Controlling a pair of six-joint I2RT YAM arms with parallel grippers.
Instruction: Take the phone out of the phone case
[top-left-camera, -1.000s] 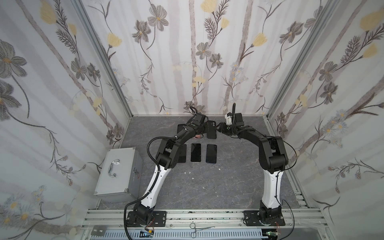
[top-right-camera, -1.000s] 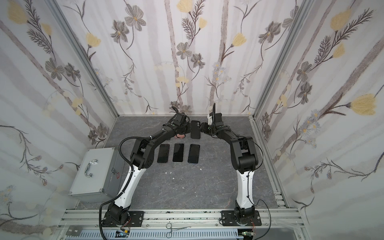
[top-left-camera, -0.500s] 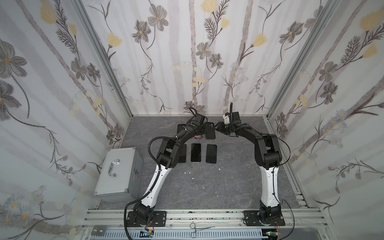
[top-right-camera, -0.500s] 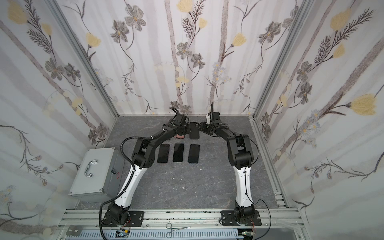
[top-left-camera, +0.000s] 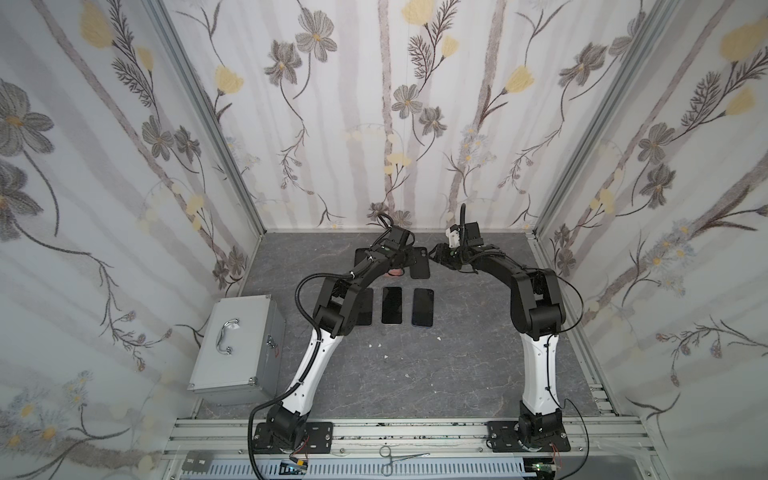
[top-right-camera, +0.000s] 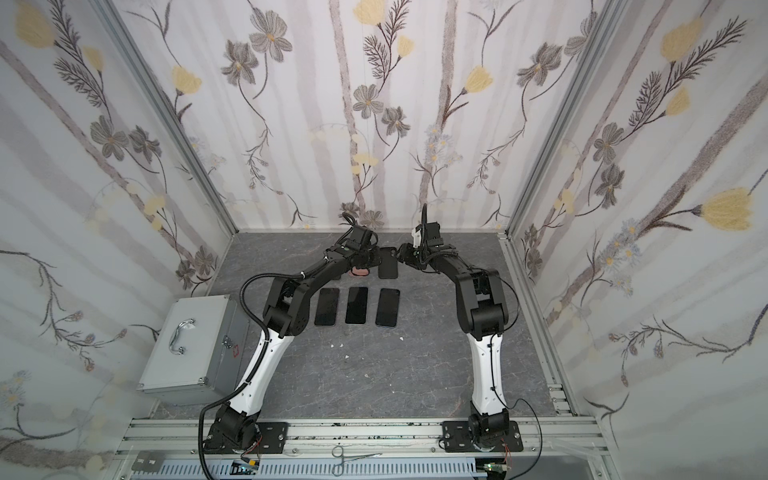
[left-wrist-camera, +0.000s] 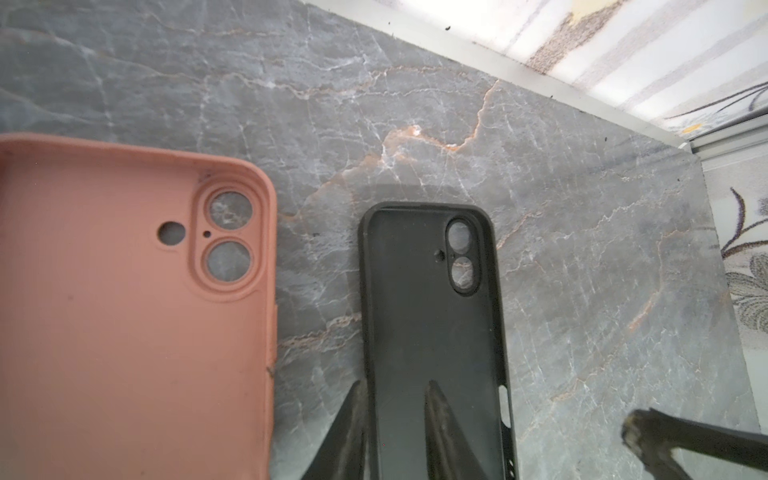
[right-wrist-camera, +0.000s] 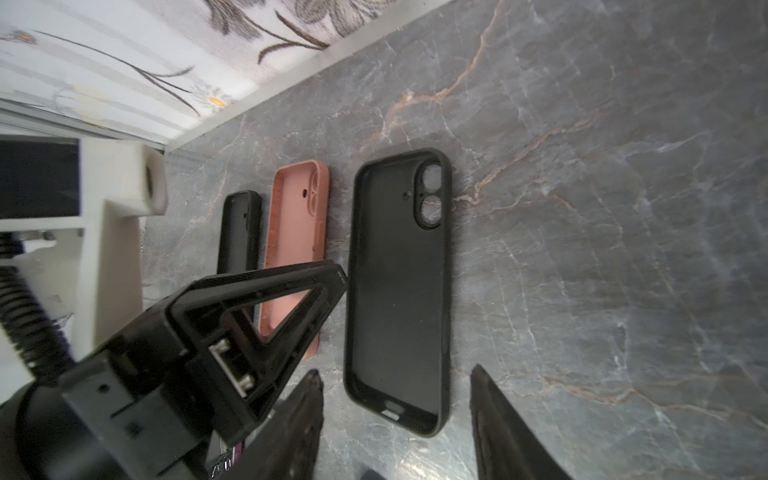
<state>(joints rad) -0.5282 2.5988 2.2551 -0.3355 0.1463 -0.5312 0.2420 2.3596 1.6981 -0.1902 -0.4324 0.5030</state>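
An empty black phone case (left-wrist-camera: 428, 311) lies open side up at the back of the table (top-left-camera: 419, 264), with no phone in it. My left gripper (left-wrist-camera: 395, 384) is open. One finger stands outside the case's side wall and the other inside, with a gap. My right gripper (right-wrist-camera: 395, 372) is open just off the case's (right-wrist-camera: 399, 270) near end, not touching it. Three dark phones (top-left-camera: 392, 305) (top-left-camera: 422, 307) (top-right-camera: 327, 306) lie in a row in front of the cases.
An empty pink case (left-wrist-camera: 124, 311) lies beside the black one, and another black case (right-wrist-camera: 241, 224) lies beyond it. The back wall is close behind them. A silver metal box (top-left-camera: 237, 345) stands at the left. Forceps (top-left-camera: 399, 459) rest on the front rail.
My left gripper's jaws have parted from the black case's side wall. The right gripper has shifted slightly by the case's end. The case stays on the table.
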